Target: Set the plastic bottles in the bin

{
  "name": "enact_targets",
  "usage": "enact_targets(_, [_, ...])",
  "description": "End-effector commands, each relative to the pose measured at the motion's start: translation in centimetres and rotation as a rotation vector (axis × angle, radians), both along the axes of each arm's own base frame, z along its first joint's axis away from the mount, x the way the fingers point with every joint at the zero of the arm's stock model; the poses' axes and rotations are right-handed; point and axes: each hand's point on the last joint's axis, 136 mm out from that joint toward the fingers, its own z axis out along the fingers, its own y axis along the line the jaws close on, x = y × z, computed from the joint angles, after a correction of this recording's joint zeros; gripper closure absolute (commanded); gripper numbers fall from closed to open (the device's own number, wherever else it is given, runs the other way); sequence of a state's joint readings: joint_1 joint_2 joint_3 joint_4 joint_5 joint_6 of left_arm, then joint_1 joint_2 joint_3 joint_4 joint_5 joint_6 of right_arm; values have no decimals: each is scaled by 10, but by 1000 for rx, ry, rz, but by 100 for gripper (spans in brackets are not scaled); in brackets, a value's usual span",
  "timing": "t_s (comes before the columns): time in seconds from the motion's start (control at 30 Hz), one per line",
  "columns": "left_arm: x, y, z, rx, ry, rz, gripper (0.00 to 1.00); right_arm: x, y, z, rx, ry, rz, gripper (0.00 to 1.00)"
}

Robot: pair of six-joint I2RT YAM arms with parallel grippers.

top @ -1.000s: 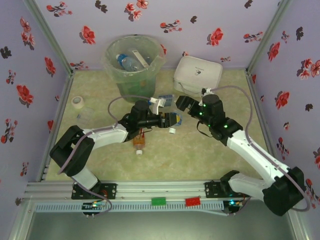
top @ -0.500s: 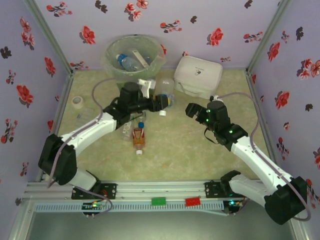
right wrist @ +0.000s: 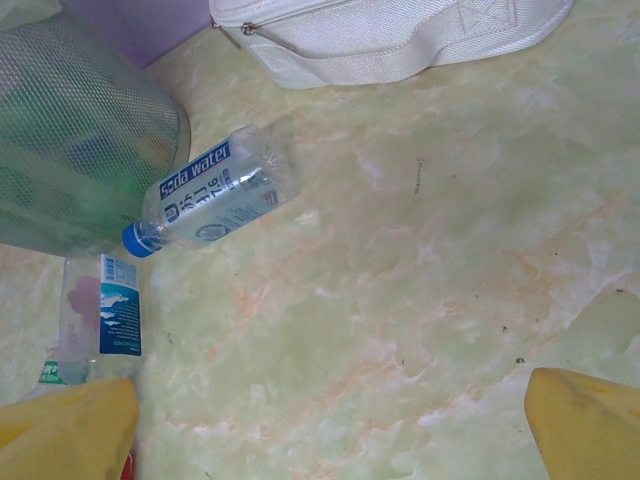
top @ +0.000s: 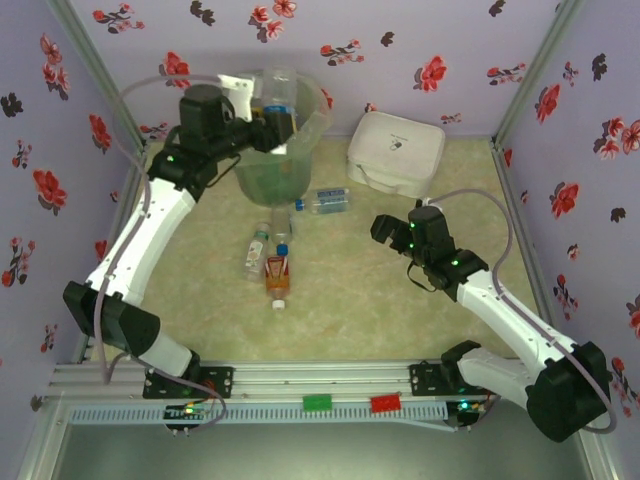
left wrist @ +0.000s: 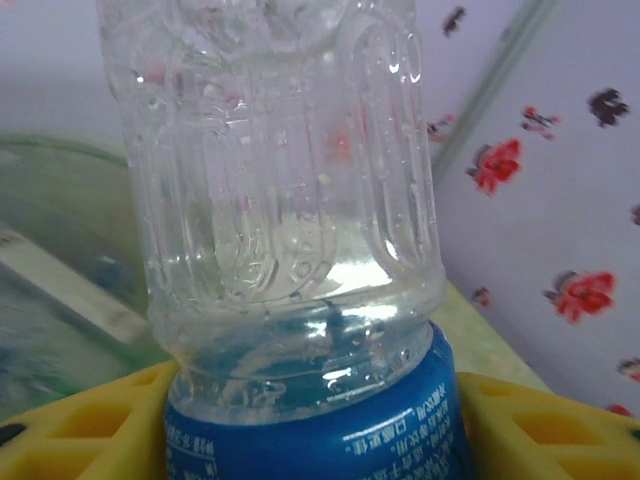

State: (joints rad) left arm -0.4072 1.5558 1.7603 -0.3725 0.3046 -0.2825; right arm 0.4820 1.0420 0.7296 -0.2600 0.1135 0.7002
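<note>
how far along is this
Done: unclear, what's in the bin is hidden. In hand: the left fingers grip a clear bottle above the bin. Left: a blue-labelled bottle, an amber bottle and at least two more lie on the table; the right fingers are open, empty.

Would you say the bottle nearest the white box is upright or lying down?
Lying down: the bottle rests lengthwise on the table, cap toward the bin.

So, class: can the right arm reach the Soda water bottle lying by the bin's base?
Probably yes: the right gripper is open and faces the Soda water bottle across the table, with nothing lying between them.
</note>
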Motion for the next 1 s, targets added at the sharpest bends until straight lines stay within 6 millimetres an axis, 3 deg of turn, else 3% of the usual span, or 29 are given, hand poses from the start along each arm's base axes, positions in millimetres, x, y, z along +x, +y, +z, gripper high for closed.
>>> enact_targets(0.0, [21, 31, -1, 134, 2, 83, 72, 1, -6, -7, -35, -3, -4, 0])
enact_targets(0.2, [59, 60, -3, 266, 28, 181, 72, 1, -3, -11, -37, 4, 14, 0])
enact_targets(0.5, [95, 42, -44, 262, 158, 150, 67, -1, -3, -8, -34, 26, 15, 0])
enact_targets(0.53, [98, 40, -49, 254, 173, 145, 60, -2, -3, -8, -35, 30, 15, 0])
enact_targets(0.57, [100, 38, -51, 247, 182, 142, 45, -2, -3, -7, -35, 30, 16, 0])
enact_targets(0.6, [101, 37, -50, 238, 187, 143, 23, -3, -4, -8, -39, 32, 18, 0])
enact_targets(0.63, [100, 35, -50, 232, 191, 144, 5, -3, -5, -8, -43, 32, 16, 0])
enact_targets(0.67, [98, 35, -46, 229, 184, 143, 0, -4, -5, -9, -47, 33, 16, 0])
enact_targets(0.83, [75, 41, -13, 199, 130, 153, 0, 2, -5, -24, -73, 41, 14, 1])
enact_targets(0.97, [44, 48, 6, 150, 73, 162, 0, 21, 7, -30, -97, 28, 55, 0])
